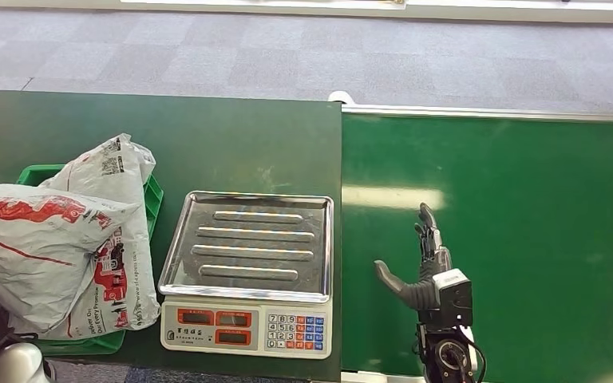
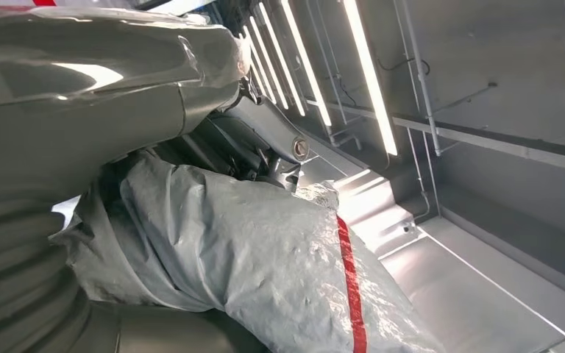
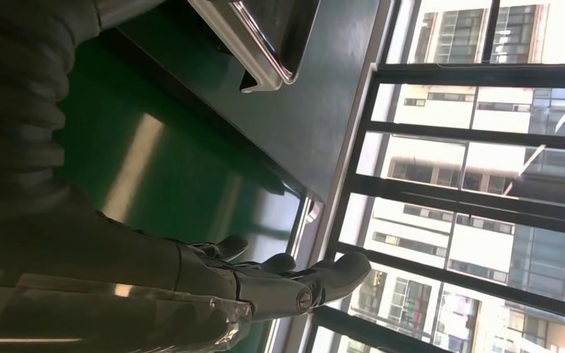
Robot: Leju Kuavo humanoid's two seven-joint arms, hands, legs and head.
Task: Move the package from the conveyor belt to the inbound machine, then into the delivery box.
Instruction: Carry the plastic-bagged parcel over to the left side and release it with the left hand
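The package (image 1: 48, 239), a crumpled grey plastic mailer with red print, lies over the green delivery box (image 1: 44, 173) at the left end of the table. In the left wrist view the package (image 2: 265, 250) sits between the thick thumb and the darker fingers (image 2: 272, 143) of my left hand (image 2: 81, 95), which grips it. The inbound machine (image 1: 247, 243), a scale with a bare steel tray, stands in the middle. My right hand (image 1: 423, 267) hovers over the green conveyor belt (image 1: 527, 223), fingers spread and holding nothing; the right wrist view shows the right hand (image 3: 265, 283) the same way.
The dark green table (image 1: 207, 136) carries the box and the scale, whose keypad (image 1: 295, 331) faces me. The belt's metal rail (image 1: 495, 113) runs along its far side. Grey carpet floor (image 1: 287, 56) lies beyond.
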